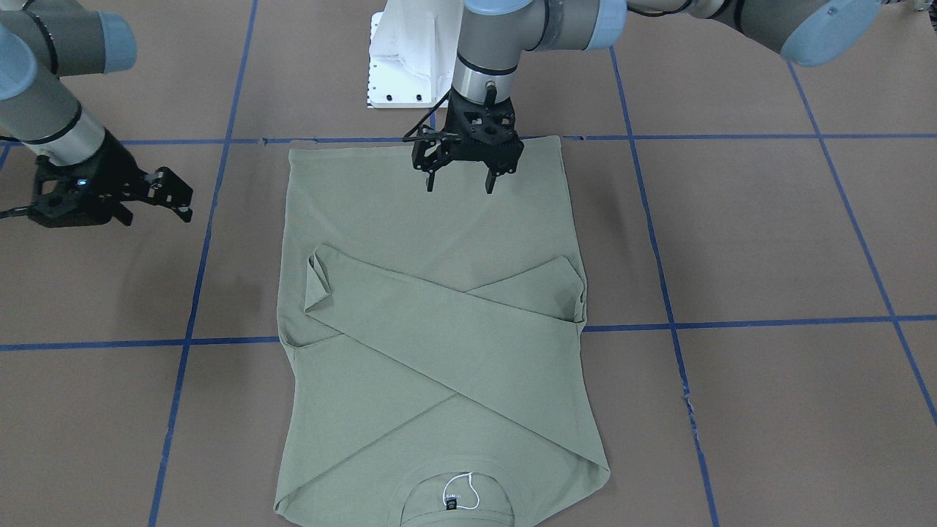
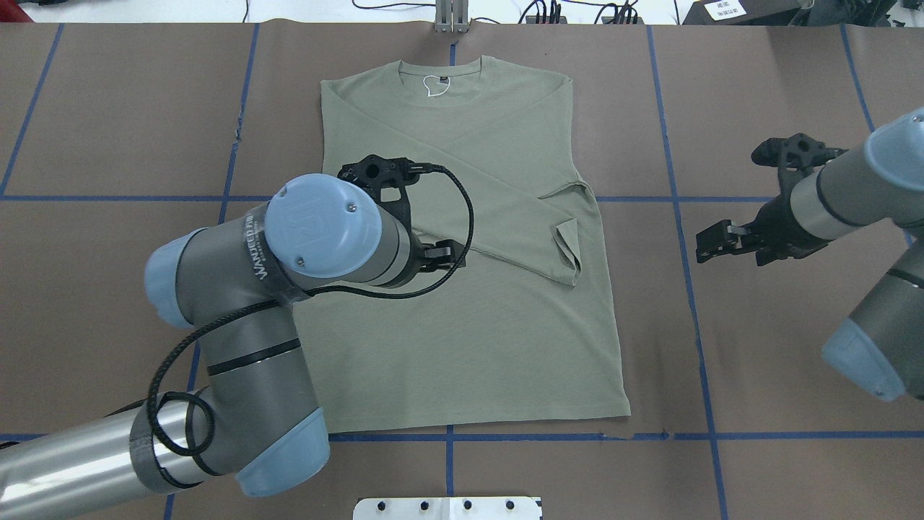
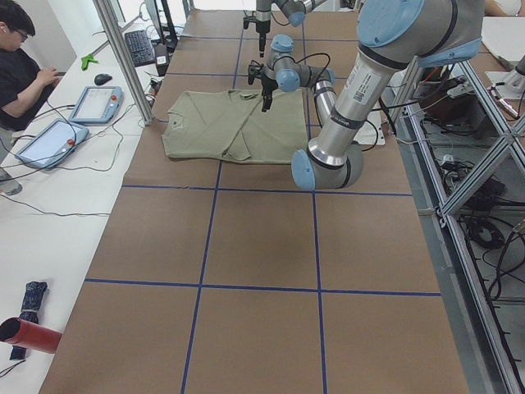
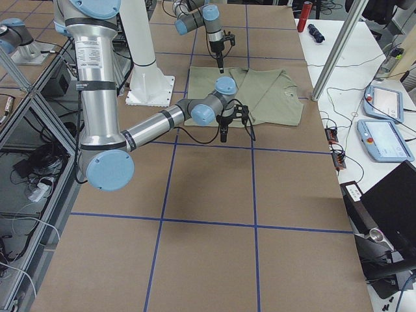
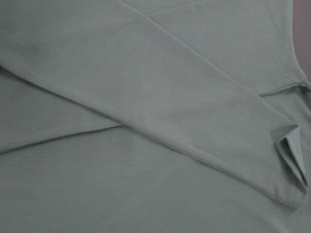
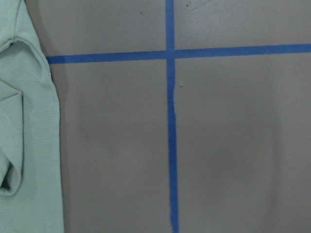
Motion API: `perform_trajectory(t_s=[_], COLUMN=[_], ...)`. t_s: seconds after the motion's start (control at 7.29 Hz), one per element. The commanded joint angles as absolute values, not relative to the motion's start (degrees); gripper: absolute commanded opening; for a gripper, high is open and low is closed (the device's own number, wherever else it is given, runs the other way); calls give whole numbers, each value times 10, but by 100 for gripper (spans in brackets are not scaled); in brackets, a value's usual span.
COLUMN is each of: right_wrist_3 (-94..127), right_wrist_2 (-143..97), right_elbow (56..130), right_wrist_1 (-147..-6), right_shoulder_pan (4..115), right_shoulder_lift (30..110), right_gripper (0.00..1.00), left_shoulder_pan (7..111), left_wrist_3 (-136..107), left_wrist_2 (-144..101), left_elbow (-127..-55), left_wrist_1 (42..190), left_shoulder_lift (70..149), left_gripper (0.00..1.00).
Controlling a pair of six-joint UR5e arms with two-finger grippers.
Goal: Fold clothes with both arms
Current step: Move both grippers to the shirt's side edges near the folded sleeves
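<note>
Left gripper (image 1: pixel 459 184), jaws spread and empty, hovers directly above the shirt (image 1: pixel 381 219); right gripper (image 1: pixel 155 214), likewise spread, hangs beside it.

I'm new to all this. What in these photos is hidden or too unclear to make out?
- Shirt: in the overhead view one hem corner lies under the left arm; the front-facing view's bottom edge cuts off its collar.
- Neck tag: printing too small to read in any view.
- Right gripper: plainly open in other views, but its wrist view shows no fingers.
</note>
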State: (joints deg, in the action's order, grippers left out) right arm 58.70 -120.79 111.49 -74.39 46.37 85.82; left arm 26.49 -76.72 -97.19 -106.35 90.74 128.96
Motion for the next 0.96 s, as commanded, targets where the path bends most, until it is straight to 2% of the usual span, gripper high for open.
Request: perform_trajectory(t_s=[0.0, 0.27, 0.41, 0.82], right_wrist_3=[642, 633, 633, 603], right_wrist_2=[-1149, -1113, -1109, -1100], right_elbow=[1105, 1008, 967, 931], right_wrist_1=[-749, -822, -823, -820], right_shoulder_pan=[377, 367, 367, 367], right_shoulder_lift=[798, 656, 629, 615], right_gripper=[100, 100, 100, 100], left_shoulder_pan=[267, 275, 279, 279], left_wrist_3=[-759, -752, -736, -736], left_wrist_2=[-972, -972, -972, -972], left_elbow=[-1107, -1186, -1203, -1204], left_wrist_1=[901, 901, 900, 900], left_shoulder_lift=[1262, 1196, 1184, 1183], left_gripper=[99, 99, 99, 99])
